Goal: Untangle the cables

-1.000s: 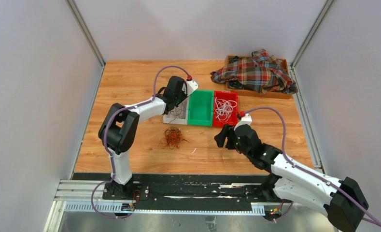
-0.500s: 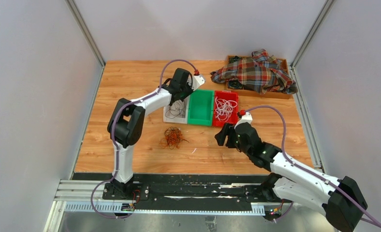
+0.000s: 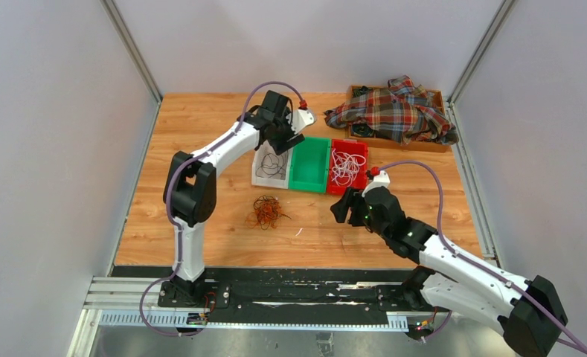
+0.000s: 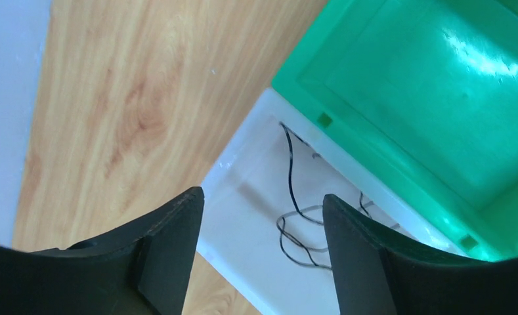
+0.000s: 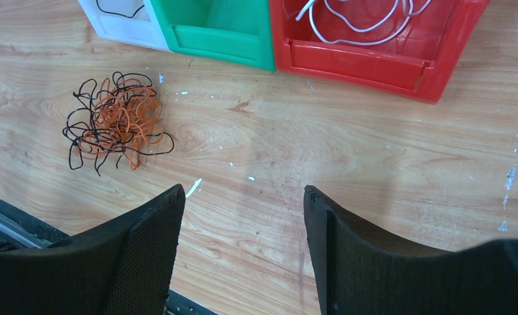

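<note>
Orange-and-black wiry tangle [image 5: 115, 128] on scuffed wood [image 5: 374, 164], glossy white bin [image 5: 121, 26], green bin [image 5: 216, 36], red bin [image 5: 361, 65] (all plastic), both jaws parted.

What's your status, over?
Left pincer open above white bin, black cables inside. Right pincer open, empty. Orange-black tangle loose on table. Nothing blocking.

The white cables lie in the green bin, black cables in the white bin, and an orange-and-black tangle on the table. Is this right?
Not quite. The white cables lie in the red bin; the green bin is empty, as the top external view shows. Black cables are in the white bin, and the orange-and-black tangle is on the table.
</note>
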Available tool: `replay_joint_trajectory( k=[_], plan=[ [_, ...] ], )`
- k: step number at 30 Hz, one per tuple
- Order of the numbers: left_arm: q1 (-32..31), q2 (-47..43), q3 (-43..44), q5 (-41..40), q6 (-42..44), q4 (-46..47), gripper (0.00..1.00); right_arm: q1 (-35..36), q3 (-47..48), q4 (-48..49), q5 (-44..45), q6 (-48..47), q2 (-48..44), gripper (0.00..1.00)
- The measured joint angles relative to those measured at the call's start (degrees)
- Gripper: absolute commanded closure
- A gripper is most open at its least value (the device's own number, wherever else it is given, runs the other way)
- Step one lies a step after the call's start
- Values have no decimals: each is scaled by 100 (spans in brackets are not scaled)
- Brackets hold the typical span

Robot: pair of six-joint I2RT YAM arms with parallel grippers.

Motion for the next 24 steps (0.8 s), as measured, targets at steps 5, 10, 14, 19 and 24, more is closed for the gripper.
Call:
replay_joint_trajectory(
  k=[5, 10, 14, 19, 24],
  plan=[
    [160, -162, -2, 190, 221, -516, 17, -9, 2, -35, -9, 2, -22, 34],
    [385, -586, -85, 417, 352, -887, 15, -9, 2, -33, -59, 4, 26, 34],
    [553, -981, -140, 680, 385, -1279, 11, -9, 4, -13, -162, 2, 87, 34],
    [638, -1869, -780, 1123, 452, -1886, 12, -9, 122, 22, -363, 2, 426, 36],
    [627, -2933, -1888, 1749, 647, -2367, 26, -9, 369, 4, -601, -13, 686, 39]
  ],
)
